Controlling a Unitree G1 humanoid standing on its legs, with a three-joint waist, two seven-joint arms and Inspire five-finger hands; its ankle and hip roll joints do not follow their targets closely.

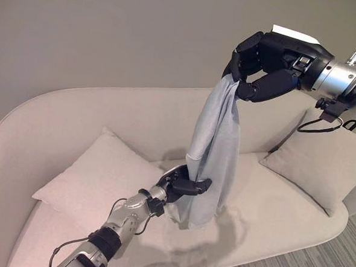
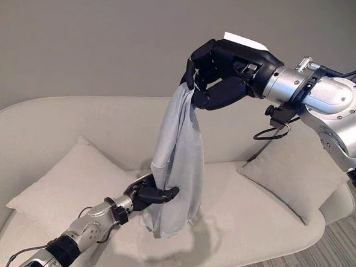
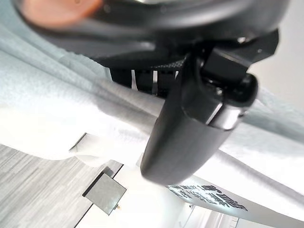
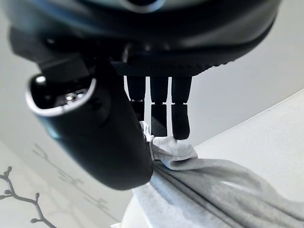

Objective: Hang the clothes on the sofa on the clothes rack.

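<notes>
The right hand (image 2: 221, 66) clenched the pale grey cloth garment (image 2: 177, 164) high; below those fingers (image 2: 197, 62), the left hand (image 2: 147, 195) was closing on it, best kept taut above the cream sofa (image 2: 263, 229).

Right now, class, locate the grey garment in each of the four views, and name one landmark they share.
Left eye view: grey garment hangs centre, between both hands.
Right eye view: centre-left.
Left wrist view: a band behind the thumb.
Right wrist view: bunched beyond the fingers.
Shared landmark: the sofa.

The left hand (image 3: 190, 128) curls its thumb and fingers (image 3: 142, 81) round the pale grey garment (image 3: 57, 104).
</notes>
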